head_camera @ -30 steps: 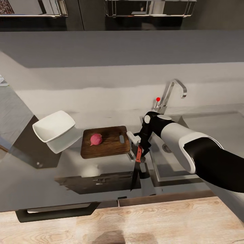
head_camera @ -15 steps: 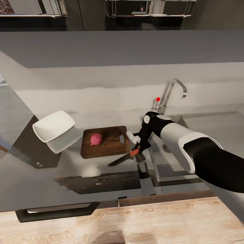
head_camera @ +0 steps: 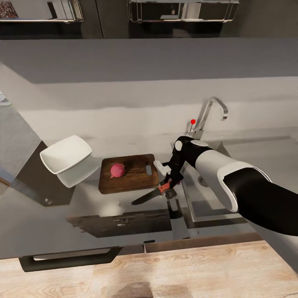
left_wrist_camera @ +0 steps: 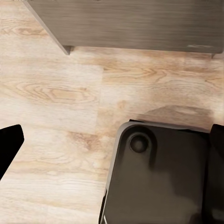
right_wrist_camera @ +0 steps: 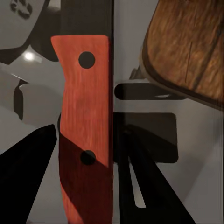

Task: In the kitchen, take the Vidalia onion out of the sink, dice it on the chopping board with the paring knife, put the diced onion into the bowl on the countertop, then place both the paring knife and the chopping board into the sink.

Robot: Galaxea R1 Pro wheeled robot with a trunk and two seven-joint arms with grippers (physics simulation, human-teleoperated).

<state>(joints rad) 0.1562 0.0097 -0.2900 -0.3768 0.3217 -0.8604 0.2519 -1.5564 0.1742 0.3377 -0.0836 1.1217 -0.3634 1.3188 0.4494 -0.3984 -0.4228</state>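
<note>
The pinkish Vidalia onion (head_camera: 117,170) rests on the dark brown chopping board (head_camera: 132,176), left of its middle. My right gripper (head_camera: 166,185) is at the board's right front corner, shut on the red-brown handle of the paring knife (head_camera: 154,193). The dark blade points left along the board's near edge. In the right wrist view the knife handle (right_wrist_camera: 84,116) stands between the dark fingers (right_wrist_camera: 23,182), with the board's corner (right_wrist_camera: 191,46) beside it. The white bowl (head_camera: 66,154) sits on the countertop (head_camera: 49,223) left of the board. The sink (head_camera: 207,205) lies under my right forearm. My left gripper (left_wrist_camera: 112,144) is open over the floor.
A chrome faucet (head_camera: 213,109) with a red knob (head_camera: 193,121) stands behind the sink. Cabinet handles (head_camera: 66,260) run along the counter's front edge. The left wrist view looks down on wooden floor (left_wrist_camera: 51,93), the robot's dark base (left_wrist_camera: 158,177) and a cabinet front (left_wrist_camera: 130,23).
A second ago the knife hung with its blade pointing toward the counter's front edge. It has swung so that the blade points left beside the board. The gripper has barely shifted.
</note>
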